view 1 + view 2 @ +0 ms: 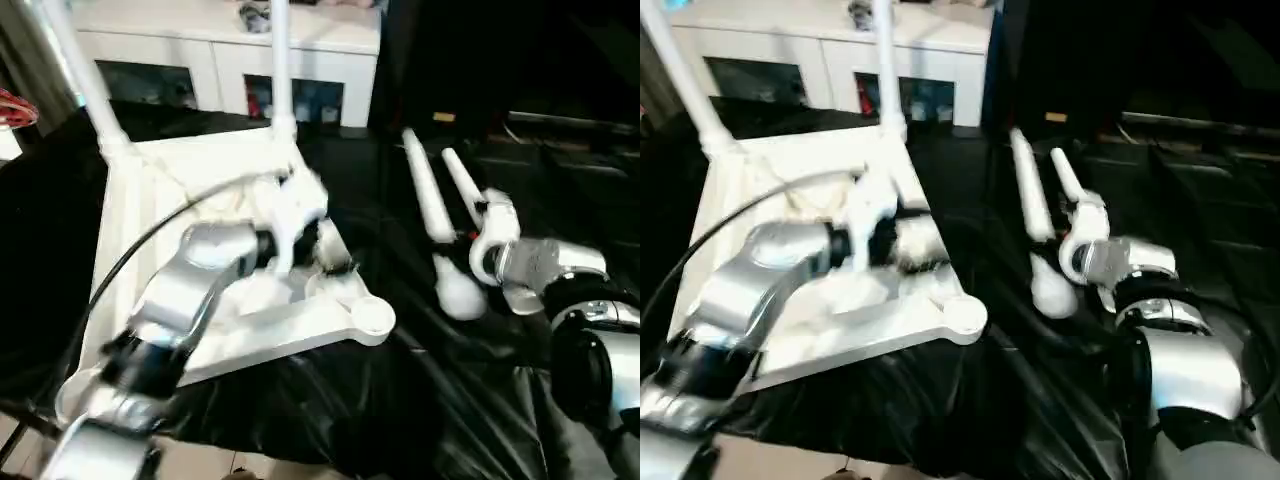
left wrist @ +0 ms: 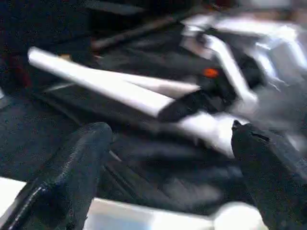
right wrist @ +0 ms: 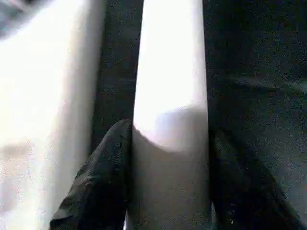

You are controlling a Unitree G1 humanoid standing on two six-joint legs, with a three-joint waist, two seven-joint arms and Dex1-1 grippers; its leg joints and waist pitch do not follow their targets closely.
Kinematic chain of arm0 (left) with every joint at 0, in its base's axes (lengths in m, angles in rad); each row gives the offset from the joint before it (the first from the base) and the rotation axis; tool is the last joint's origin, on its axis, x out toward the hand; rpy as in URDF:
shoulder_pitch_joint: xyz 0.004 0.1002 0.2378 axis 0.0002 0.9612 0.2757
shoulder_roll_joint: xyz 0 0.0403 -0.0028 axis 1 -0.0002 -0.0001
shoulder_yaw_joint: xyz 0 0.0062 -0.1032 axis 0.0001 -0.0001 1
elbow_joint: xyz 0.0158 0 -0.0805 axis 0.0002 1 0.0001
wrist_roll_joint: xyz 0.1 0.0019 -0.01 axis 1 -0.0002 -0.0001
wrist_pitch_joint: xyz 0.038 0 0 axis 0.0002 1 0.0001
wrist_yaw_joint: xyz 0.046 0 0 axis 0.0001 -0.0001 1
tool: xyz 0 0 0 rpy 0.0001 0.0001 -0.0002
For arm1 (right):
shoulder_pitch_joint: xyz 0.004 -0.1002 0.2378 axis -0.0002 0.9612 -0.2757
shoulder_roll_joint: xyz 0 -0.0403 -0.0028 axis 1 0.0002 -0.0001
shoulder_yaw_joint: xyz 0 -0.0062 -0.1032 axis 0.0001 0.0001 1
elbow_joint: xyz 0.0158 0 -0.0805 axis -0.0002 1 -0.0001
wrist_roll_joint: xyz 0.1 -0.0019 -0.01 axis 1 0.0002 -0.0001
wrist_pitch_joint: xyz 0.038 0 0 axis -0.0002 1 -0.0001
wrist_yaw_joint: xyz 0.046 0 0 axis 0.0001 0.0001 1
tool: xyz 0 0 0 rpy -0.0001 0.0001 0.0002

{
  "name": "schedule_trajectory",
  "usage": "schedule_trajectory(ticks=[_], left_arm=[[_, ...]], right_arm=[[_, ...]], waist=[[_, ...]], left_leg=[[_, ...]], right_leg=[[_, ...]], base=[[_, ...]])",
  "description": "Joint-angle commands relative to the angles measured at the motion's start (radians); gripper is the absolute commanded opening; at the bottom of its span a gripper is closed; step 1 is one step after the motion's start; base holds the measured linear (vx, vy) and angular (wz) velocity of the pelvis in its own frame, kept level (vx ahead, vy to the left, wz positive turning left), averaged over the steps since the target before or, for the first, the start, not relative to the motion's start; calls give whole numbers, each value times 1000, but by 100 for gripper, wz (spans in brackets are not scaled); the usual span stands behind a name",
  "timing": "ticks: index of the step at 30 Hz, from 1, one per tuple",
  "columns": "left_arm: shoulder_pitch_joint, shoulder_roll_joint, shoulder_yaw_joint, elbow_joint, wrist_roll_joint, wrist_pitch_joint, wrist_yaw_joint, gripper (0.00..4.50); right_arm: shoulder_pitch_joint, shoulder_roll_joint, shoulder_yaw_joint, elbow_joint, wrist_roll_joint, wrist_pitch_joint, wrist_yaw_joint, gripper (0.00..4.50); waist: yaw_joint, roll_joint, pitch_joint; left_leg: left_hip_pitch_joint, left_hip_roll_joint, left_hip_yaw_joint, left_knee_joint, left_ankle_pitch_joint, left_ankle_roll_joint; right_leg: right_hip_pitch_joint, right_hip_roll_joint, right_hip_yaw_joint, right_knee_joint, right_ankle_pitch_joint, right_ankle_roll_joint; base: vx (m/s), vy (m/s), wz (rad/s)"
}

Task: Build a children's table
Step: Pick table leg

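Observation:
The white table top (image 1: 150, 200) lies upside down on black cloth, ribbed side up. Two white legs (image 1: 281, 60) stand upright in its far corner sockets. The near right socket (image 1: 372, 318) holds nothing. My left gripper (image 1: 315, 245) hovers over the top's right edge; in the left wrist view its fingers (image 2: 81, 158) stand wide apart, open, with nothing between them. Two loose legs (image 1: 430, 210) lie side by side on the cloth to the right. My right gripper (image 3: 170, 143) is shut on the left-hand loose leg (image 3: 170, 86), one black finger pressed against each side.
A white cabinet with glass doors (image 1: 230, 50) stands behind the table top. Black cloth (image 1: 400, 400) covers the work surface and hangs in folds at the near edge. A black cable (image 1: 130, 255) runs along my left forearm.

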Motion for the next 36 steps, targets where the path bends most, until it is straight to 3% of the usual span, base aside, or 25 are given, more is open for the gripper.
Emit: schedule_trajectory(ticks=[1, 7, 8, 9, 11, 17, 20, 23, 27, 31, 35, 36], left_arm=[[-17, -33, 33, 29, -27, 24, 53, 450], [-49, -145, 93, 81, -90, 46, 121, 450], [-50, -147, 95, 83, -91, 47, 121, 450], [-60, -171, 113, 94, -114, 62, 131, 450], [-71, -193, 132, 101, -141, 86, 142, 450], [-85, -242, 189, 97, -229, 172, 167, 450], [-80, -258, 209, 66, -275, 191, 159, 450], [-81, -264, 217, 58, -283, 202, 169, 450], [-88, -277, 238, 63, -279, 209, 235, 450], [-112, -304, 280, 78, -277, 204, 331, 450], [-142, -340, 335, 106, -278, 173, 451, 450], [-146, -346, 341, 110, -274, 165, 470, 422]], right_arm=[[42, 14, -23, -118, 60, 17, 56, 184], [253, 81, 2, -533, 213, 48, 198, 184], [257, 82, 3, -541, 216, 51, 200, 184], [299, 94, 11, -634, 259, 84, 230, 184], [333, 102, 15, -712, 296, 116, 251, 184], [397, 116, 40, -849, 362, 155, 282, 184], [418, 112, 64, -880, 354, 162, 282, 184], [433, 107, 81, -912, 356, 171, 276, 184], [437, 105, 106, -939, 329, 154, 245, 184], [438, 114, 152, -969, 261, 104, 186, 184], [447, 144, 246, -1026, 161, 63, 84, 184], [448, 151, 263, -1038, 148, 58, 67, 184]], waist=[[10, -11, -85], [33, -13, -87], [34, 6, -84], [35, -3, -82], [41, 2, -82], [47, -2, -79], [48, -3, -80], [46, -8, -79], [45, -5, -79], [44, -6, -79], [41, -6, -77], [41, -5, -78]], left_leg=[[5, 32, -5, -50, -94, 55], [7, 37, -6, -48, -70, 90], [10, 37, -6, -48, -96, 85], [11, 37, -7, -52, -120, 75], [12, 37, -10, -53, -136, 63], [10, 35, -12, -56, -146, 42], [7, 34, -12, -56, -131, 38], [8, 35, -12, -57, -132, 39], [6, 35, -12, -57, -122, 39], [6, 34, -13, -57, -128, 30], [5, 32, -15, -58, -135, 21], [5, 32, -15, -58, -133, 21]], right_leg=[[68, -74, 40, -55, -84, -227], [62, -78, 41, -59, -77, -223], [56, -75, 40, -70, -110, -214], [59, -77, 40, -73, -147, -208], [58, -81, 41, -76, -192, -193], [54, -83, 41, -85, -252, -163], [56, -83, 42, -86, -244, -153], [54, -82, 42, -86, -240, -150], [55, -82, 43, -84, -226, -145], [55, -83, 43, -87, -245, -131], [54, -80, 43, -89, -255, -113], [54, -80, 44, -88, -247, -112]], base=[[0, 0, 0], [0, 0, 0], [0, 0, 0], [0, 0, 0], [0, 0, 0], [0, 0, 0], [0, 0, 0], [0, 0, 0], [0, 0, 0], [0, 0, 0], [0, 0, 0], [0, 0, 0]])
